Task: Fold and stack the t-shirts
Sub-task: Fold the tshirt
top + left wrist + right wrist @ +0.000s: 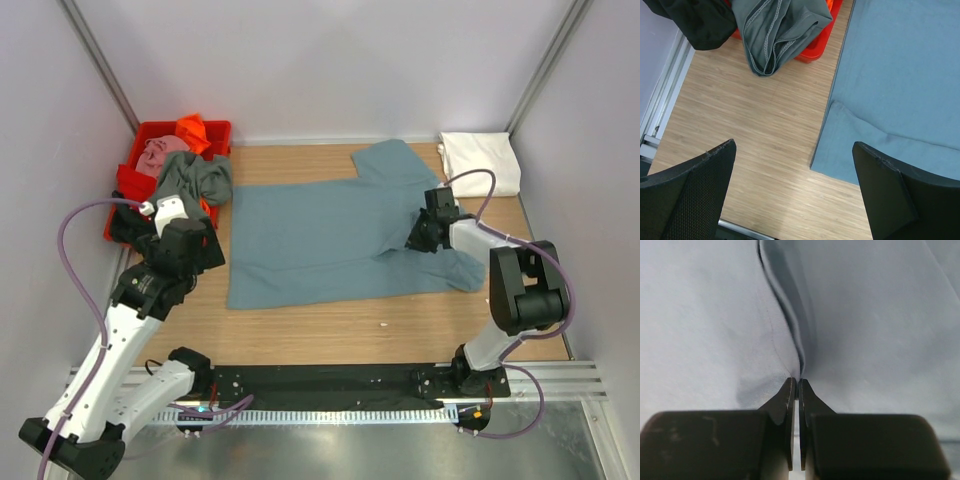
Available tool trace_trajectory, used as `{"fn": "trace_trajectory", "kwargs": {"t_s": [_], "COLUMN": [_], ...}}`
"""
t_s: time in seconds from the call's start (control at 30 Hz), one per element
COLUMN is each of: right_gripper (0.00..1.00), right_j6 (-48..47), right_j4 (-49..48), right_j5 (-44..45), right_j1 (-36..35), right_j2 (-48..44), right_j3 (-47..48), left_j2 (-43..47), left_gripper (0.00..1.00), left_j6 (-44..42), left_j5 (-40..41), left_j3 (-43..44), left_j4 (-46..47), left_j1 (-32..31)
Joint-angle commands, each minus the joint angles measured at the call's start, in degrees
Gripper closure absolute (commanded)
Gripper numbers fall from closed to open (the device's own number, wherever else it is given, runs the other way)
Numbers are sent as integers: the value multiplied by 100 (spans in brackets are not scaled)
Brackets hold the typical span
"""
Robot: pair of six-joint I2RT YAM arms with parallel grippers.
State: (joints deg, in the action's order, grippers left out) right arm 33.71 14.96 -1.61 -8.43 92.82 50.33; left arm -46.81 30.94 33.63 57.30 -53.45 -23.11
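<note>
I see the teal-blue t-shirt (320, 240) spread flat mid-table, sleeves toward the right. My right gripper (795, 384) sits low on it near the nearer sleeve, fingers pressed almost together. A raised ridge of cloth runs into the tips, so I read it as pinching the fabric, though the close view is tight. My left gripper (794, 147) hovers spread wide over bare table (755, 125) beside the shirt's left edge. The grey-green t-shirt (195, 178) drapes over the rim of the red tub (150, 130). The folded white t-shirt (480, 162) lies in the far right corner.
</note>
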Motion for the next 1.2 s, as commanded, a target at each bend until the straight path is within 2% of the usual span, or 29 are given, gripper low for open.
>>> {"fn": "trace_trajectory", "kwargs": {"t_s": [0.0, 0.13, 0.2, 0.3, 0.37, 0.4, 0.47, 0.6, 0.7, 0.73, 0.8, 0.9, 1.03, 1.17], "right_gripper": [97, 97, 93, 53, 31, 28, 24, 23, 23, 23, 23, 23, 21, 18], "right_j6": [83, 74, 22, -145, -268, -330, -479, -655, -761, -778, -805, -805, -831, -1208], "right_j4": [-152, 33, 121, 243, 454, 499, 578, 710, 859, 955, 1052, 1062, 177, 15], "right_j5": [38, 81, -5, -155, -16, 133, 343, 450, 670, 714, 776, 758, 776, 1337], "right_j1": [-185, -492, -563, -599, -599, -599, -555, -327, -256, -221, -186, -63, 209, 263], "right_j2": [236, 719, 1009, 1352, 1458, 1537, 1634, 2213, 3003, 3528, 4014, 4954, 5483, 6176], "right_j3": [635, 1496, 1760, 2418, 2727, 2893, 3429, 4641, 5819, 6466, 7494, 8586, 8872, 9572], "left_j2": [40, 40, 23, -21, -39, 22, 101, 417, 699, 795, 918, 1077, 1095, 1051], "left_gripper": [0, 0, 0, 0, 0, 0, 0, 0, 0, 0, 0, 0, 0, 0], "left_j6": [-79, -79, -79, -44, -9, -9, -26, -8, -53, -1, 17, -26, -123, -176], "left_j5": [162, 162, 170, 118, -118, -215, -356, -576, -690, -639, -498, -585, -865, -1051], "left_j3": [27, 9, 9, 131, 272, 282, 221, 54, -193, -201, -254, -324, -368, -395], "left_j4": [124, 124, 116, 2, -313, -367, -473, -202, 19, 10, 36, 115, 256, 300], "left_j1": [44, 35, 44, 35, 35, 44, 26, -35, -18, -26, -9, 105, 395, 729]}}
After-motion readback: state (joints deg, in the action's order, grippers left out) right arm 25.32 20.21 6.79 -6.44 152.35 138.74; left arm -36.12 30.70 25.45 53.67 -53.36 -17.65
